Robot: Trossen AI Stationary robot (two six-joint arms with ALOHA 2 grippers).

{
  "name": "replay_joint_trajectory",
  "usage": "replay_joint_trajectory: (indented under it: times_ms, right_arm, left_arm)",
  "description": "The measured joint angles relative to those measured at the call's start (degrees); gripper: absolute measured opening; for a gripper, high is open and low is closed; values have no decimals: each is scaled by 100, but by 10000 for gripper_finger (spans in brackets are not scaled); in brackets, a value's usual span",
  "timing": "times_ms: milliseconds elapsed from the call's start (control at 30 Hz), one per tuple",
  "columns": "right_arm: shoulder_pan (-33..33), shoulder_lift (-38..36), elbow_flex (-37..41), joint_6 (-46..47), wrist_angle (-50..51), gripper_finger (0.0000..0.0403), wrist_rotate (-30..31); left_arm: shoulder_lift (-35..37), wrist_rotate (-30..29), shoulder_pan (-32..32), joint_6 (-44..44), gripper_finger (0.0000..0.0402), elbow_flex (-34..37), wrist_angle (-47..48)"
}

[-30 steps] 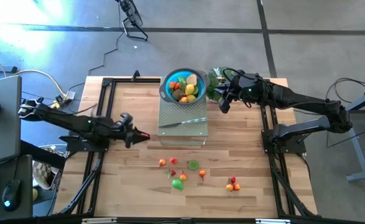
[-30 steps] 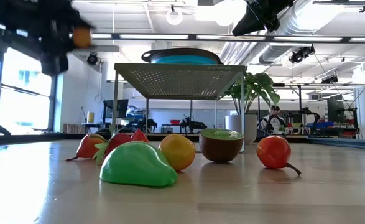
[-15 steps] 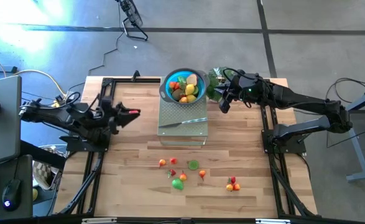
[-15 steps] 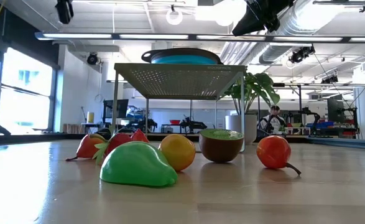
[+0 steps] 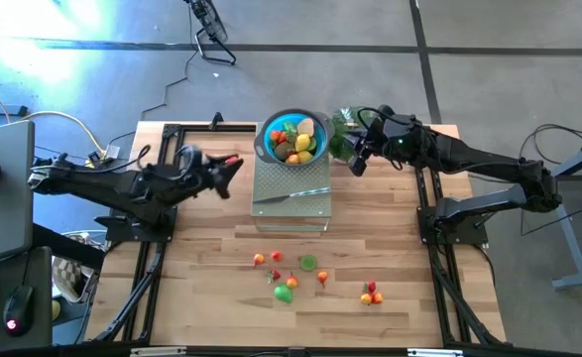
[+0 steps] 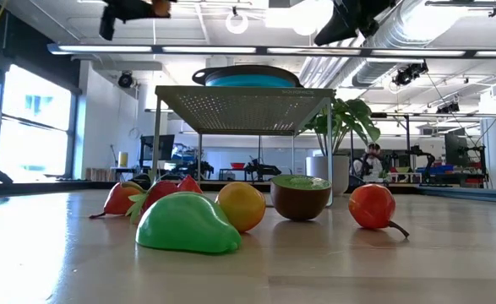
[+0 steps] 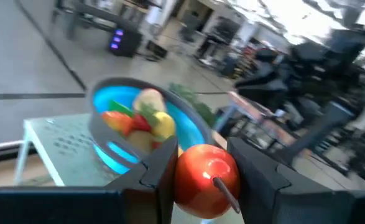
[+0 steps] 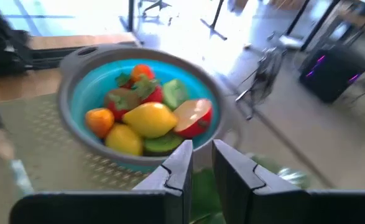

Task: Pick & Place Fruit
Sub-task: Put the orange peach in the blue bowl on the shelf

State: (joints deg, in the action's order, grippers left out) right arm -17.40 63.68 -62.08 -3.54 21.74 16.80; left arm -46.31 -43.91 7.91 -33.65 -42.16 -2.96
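my left hand (image 7: 201, 180) grips a red fruit (image 7: 206, 180) above open bench (image 5: 201, 288), short of the blue bowl (image 5: 268, 136). my right hand (image 5: 356, 166) hangs empty, fingers nearly together, beside the bowl's rim, half hiding the plant (image 5: 341, 139).

Toy fruit lined up on my table

A green pear (image 6: 187, 224), an orange (image 6: 242, 206), half a kiwi (image 6: 301, 196) and red fruits (image 6: 372, 206) rest before the perforated stand (image 6: 246, 105) bearing the blue bowl (image 6: 248, 77); my left gripper (image 6: 133, 8) hangs high, gripping something red.
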Motion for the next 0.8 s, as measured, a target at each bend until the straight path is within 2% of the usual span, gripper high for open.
replay_joint_trajectory:
  times_ms: [167,433,800]
  right_arm:
    - [-94,0,1,-558,-383,52,426]
    - [-401,-2,1,-1087,-615,52,428]
    - [-1014,-2,1,-1498,-739,52,405]
  left_arm:
    - [-552,578,-796,-108,125,-326,-8]
    - [-1544,1316,-1607,-123,125,-874,-30]
    - [-2744,1373,-1925,595,125,-1808,-5]
